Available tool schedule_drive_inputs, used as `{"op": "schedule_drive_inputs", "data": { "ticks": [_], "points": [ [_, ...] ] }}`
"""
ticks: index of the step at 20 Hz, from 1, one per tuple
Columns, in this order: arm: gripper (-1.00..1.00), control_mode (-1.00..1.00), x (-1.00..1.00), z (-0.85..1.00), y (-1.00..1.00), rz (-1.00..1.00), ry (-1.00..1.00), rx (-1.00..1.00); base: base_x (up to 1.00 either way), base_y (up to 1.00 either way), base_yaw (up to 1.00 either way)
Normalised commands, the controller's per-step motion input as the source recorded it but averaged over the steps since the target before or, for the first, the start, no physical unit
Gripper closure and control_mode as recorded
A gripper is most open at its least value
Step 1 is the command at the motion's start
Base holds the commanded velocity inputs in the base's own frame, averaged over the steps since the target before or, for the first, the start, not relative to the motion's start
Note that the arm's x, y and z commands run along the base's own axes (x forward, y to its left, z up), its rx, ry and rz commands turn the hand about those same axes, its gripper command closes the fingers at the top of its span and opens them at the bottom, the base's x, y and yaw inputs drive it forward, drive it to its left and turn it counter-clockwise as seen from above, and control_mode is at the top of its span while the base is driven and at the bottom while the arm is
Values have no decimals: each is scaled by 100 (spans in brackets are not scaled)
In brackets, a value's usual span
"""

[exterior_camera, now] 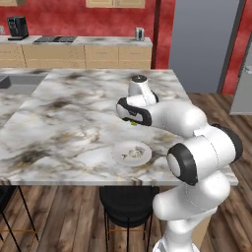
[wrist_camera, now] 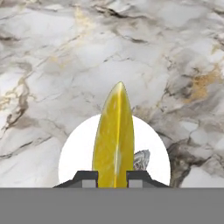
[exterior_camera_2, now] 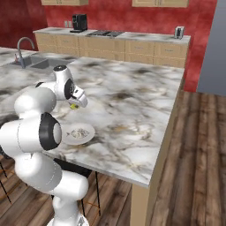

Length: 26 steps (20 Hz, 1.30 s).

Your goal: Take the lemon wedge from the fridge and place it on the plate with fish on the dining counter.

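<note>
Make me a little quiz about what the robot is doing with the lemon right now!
1. True or false: the lemon is already lying on the plate.
2. What holds the lemon? A) gripper B) sink C) stool
3. Fill in: the plate sits on the ____ counter.

Key:
1. False; it is gripped between the jaws, above the plate.
2. A
3. marble
</note>
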Motion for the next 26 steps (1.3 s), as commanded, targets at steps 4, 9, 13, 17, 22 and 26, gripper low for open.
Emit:
{"op": "schedule_drive_inputs", "data": {
  "ticks": [4, 9, 13, 17, 22, 26],
  "points": [
    [100, -100, 1, -57, 6, -22, 10, 3, 0, 0, 0],
    [100, -100, -4, -54, 4, -22, 2, 3, 0, 0, 0],
    [100, -100, -10, -45, 10, -18, -2, 6, 0, 0, 0],
    [100, -100, 0, -36, 34, -14, -8, 8, 0, 0, 0],
    [100, -100, 0, -33, 22, -11, -7, 5, 0, 0, 0],
    [100, -100, 0, -40, 6, -12, -8, 1, 0, 0, 0]
  ]
}}
